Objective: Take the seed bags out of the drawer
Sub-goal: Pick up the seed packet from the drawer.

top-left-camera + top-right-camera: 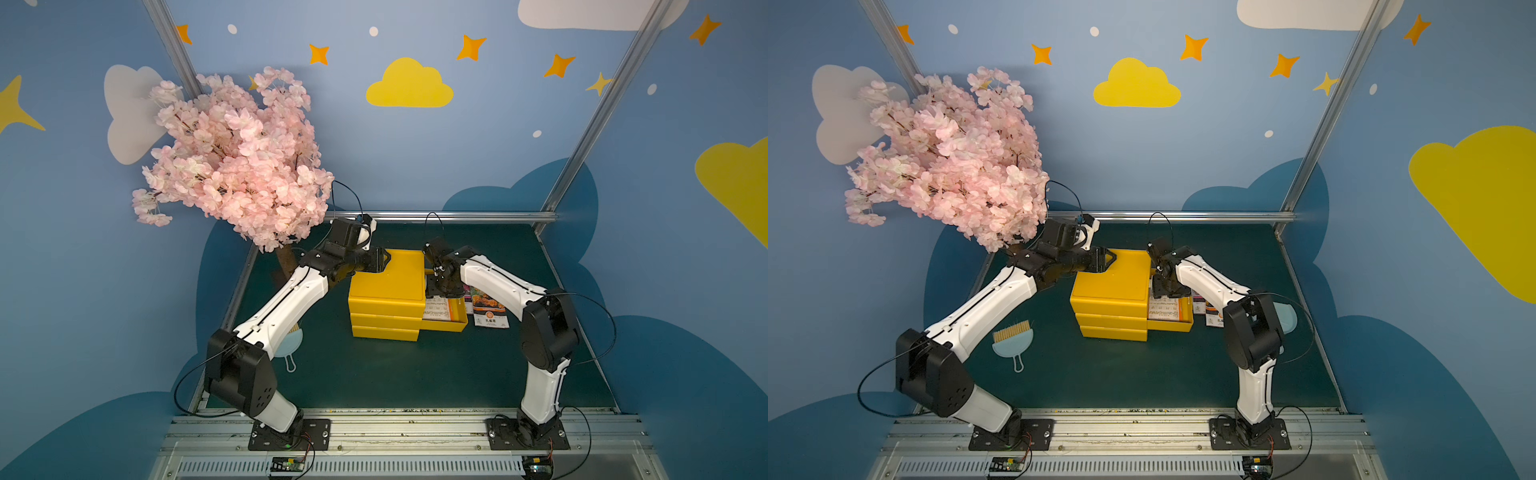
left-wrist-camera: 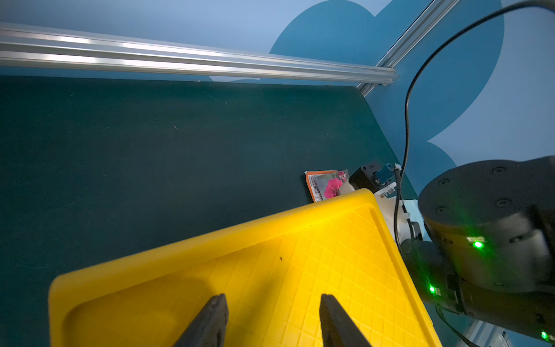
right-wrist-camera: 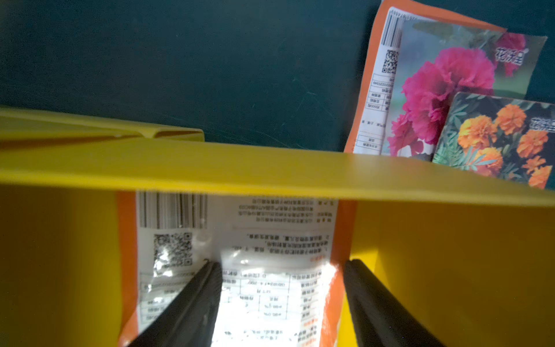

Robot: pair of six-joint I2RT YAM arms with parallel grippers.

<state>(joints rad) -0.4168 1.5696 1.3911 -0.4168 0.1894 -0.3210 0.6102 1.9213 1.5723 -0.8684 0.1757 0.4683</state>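
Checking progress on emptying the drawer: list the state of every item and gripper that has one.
Middle drawer: pulled open.
Other drawers: shut.
Seed bag in the drawer: flat, back up, ungripped.
Magenta-flower seed bag: out on the mat, face up.
Orange-flower seed bag: out, overlapping the magenta one.
Left gripper: open, over the cabinet top.
Right gripper: open, over the drawer's bag.

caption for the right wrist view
Open right gripper over a seed bag in the drawer; pink-flower bag and orange-flower bag lie outside.
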